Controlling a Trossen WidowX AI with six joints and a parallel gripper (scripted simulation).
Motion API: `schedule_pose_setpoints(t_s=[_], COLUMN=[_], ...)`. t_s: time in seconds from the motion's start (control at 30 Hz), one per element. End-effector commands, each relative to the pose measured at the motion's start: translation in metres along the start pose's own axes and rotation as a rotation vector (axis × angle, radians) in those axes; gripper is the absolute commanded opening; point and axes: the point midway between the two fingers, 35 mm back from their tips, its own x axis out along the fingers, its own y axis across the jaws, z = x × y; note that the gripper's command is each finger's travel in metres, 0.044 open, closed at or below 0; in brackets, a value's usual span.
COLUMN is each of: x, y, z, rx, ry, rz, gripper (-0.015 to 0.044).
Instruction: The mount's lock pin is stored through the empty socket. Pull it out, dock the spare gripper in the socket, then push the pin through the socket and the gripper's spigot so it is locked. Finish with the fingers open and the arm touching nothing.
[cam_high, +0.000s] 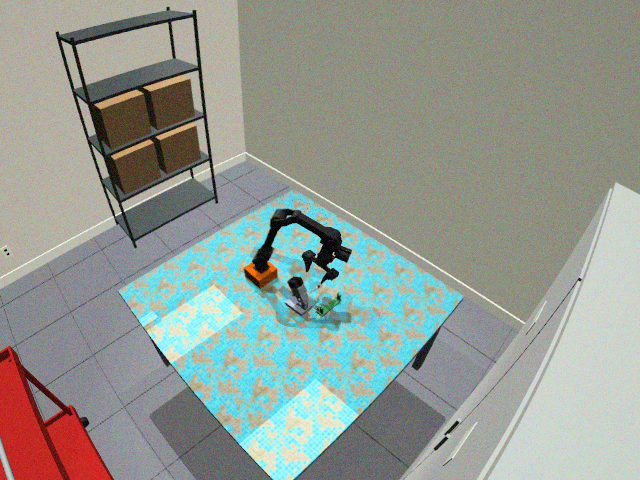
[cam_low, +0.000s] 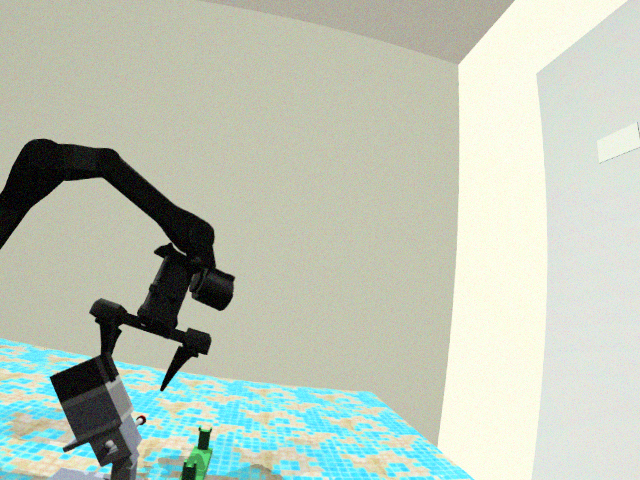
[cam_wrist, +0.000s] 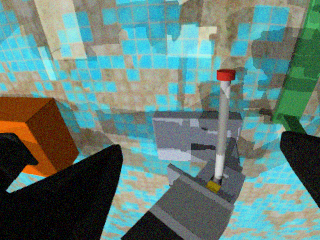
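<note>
The grey mount (cam_high: 292, 305) (cam_low: 77, 474) (cam_wrist: 172, 140) has a flat base and a tilted socket. A grey block with a black end (cam_high: 296, 285) (cam_low: 92, 405) (cam_wrist: 192, 207), apparently the spare gripper, sits on the socket with its flange against it; its spigot is hidden. The pale lock pin (cam_low: 141, 419) (cam_wrist: 222, 125) has a red head and stands in the socket's side, with much of its shaft outside. A pale stub, apparently its tip, shows on the opposite side. My gripper (cam_high: 315, 276) (cam_low: 135, 383) (cam_wrist: 202, 146) is wide open and empty above the pin.
A green cradle (cam_high: 327, 307) (cam_low: 199, 459) (cam_wrist: 302, 65) with forked posts stands beside the mount and holds nothing. The arm's orange base block (cam_high: 260, 276) (cam_wrist: 55, 132) stands on the other side. The spare gripper's black end rises close to one open finger.
</note>
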Motion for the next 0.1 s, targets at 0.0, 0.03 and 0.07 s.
schedule_pose_setpoints(t_s=[0.0, 0.03, 0.07], x=[0.0001, 0.0001, 0.0001], y=[-0.0002, -0.0002, -0.0002], z=[0.0001, 0.0001, 0.0001], rx=[-0.003, -0.003, -0.003], ry=[-0.001, -0.001, -0.001], rz=[-0.001, -0.001, -0.001], gripper=[0.044, 0.044, 0.044])
